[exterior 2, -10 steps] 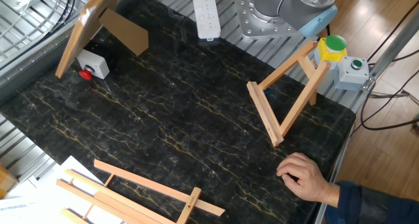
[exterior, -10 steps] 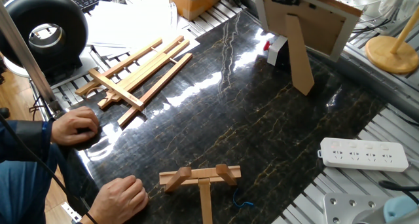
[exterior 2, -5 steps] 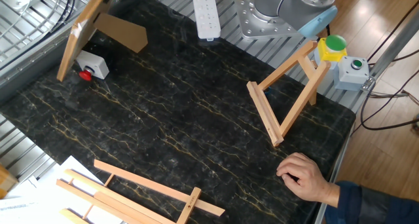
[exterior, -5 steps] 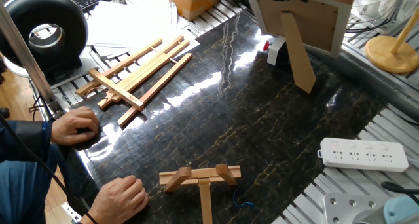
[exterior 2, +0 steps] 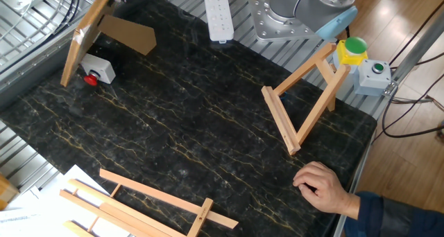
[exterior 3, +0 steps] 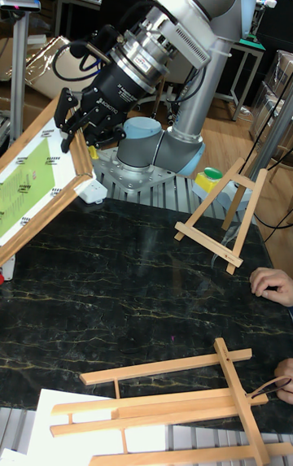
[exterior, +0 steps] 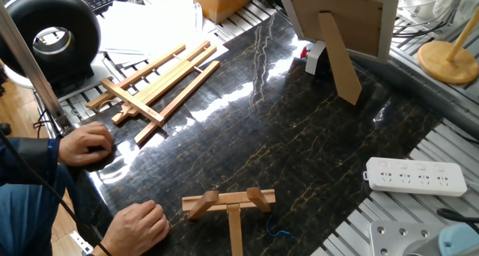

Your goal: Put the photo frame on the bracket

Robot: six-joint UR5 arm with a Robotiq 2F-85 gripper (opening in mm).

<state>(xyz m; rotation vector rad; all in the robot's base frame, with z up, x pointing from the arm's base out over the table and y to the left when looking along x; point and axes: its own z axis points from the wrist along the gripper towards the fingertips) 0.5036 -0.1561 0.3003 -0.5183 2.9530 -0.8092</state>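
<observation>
The jaws (exterior 3: 75,134) were clamped on the top edge of the photo frame (exterior 3: 37,189), near its upper corner. Frame hung tilted, front w/ a green print facing the tall view, back w/ brown board and fold-out prop (exterior: 338,58) facing one fixed view. Its lower end was at the far end of the bench (exterior: 284,129), just above or maybe touching it, can't tell which, right by a small white box w/ a red button (exterior 2: 95,69).

Bracket (exterior 2: 305,98) stood at the opposite end of the bench, well apart from frame, close to the robot base (exterior 2: 288,15). A bigger slatted easel (exterior: 153,84) lay flat off to one side. A person's hands (exterior: 135,226) rested at the bench edge, one (exterior 2: 322,187) near the bracket.

Step in hand, as I judged it: carry the frame across to the bracket. To do well: lift enough so the prop and lower edge clear the bench, keep the tilt steady, line the bottom edge up w/ the bracket's front ledge, lower gently. Risks: the prop catching the bracket's leg, bracket tipping, hand nearby.
</observation>
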